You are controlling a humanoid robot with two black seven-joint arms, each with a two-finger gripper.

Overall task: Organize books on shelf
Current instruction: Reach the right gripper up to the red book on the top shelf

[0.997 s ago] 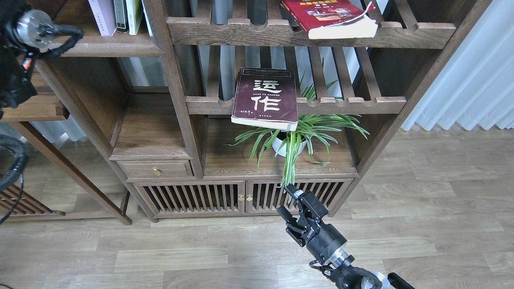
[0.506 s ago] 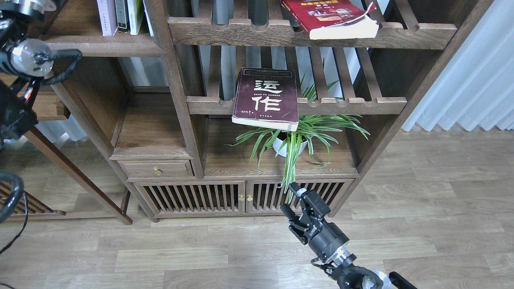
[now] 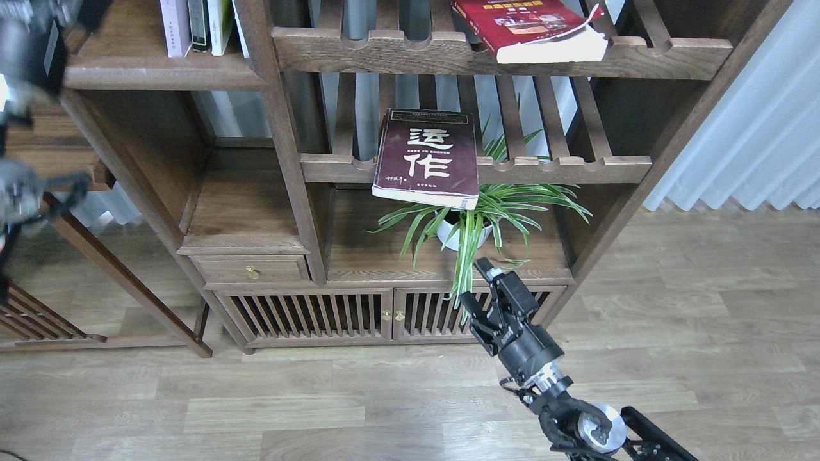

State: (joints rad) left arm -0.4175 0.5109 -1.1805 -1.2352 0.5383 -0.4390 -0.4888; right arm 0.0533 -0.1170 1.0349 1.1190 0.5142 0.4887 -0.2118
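Right gripper [image 3: 475,282] risen, jaws apart, maroon book [image 3: 428,157] flat, white characters

Maroon book [image 3: 427,155] cover, large white characters "运作"

A dark maroon paperback with big white Chinese characters [image 3: 426,157] lay flat, cover up, overhanging a slatted rack's front rail. Far right, a thick red paperback [image 3: 529,29] lay likewise. A pale lilac-white paperback [image 3: 173,27] stood upright on the solid dark-brown wooden shelf board [image 3: 160,75], far left.
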